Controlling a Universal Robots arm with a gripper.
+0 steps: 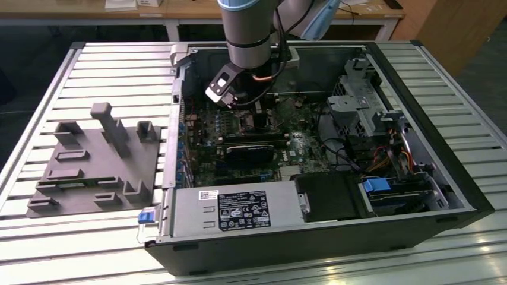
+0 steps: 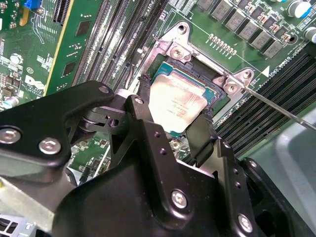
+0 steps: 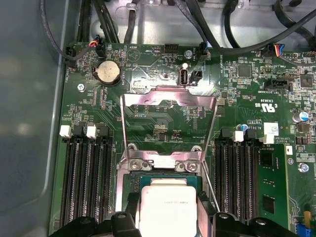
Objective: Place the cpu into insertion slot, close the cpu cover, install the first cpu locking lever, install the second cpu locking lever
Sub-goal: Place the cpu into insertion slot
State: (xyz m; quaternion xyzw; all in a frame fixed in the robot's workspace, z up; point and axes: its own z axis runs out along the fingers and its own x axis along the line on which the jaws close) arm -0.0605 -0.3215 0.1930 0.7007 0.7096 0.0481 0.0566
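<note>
The cpu (image 2: 177, 101), a flat silver-grey square, lies over the insertion slot (image 2: 197, 74) on the green board. My gripper (image 2: 175, 111) straddles it, with one black finger (image 2: 144, 96) against one edge and the other against the opposite edge. I cannot tell whether the chip is fully seated. In the first wrist view the cpu (image 3: 168, 210) sits between the same fingertips. The cpu cover (image 3: 168, 93) stands flipped open behind the slot, its window showing the board. A thin locking lever (image 2: 279, 107) juts out beside the socket. In the exterior view the gripper (image 1: 247, 116) is deep inside the case.
Long black memory slots (image 3: 86, 182) flank the socket on both sides. Cables (image 3: 222, 29) hang along the case wall. A black block (image 1: 249, 153) lies on the board, a power supply (image 1: 230, 208) at the case front, and a grey fixture (image 1: 95, 160) outside on the exterior view's left.
</note>
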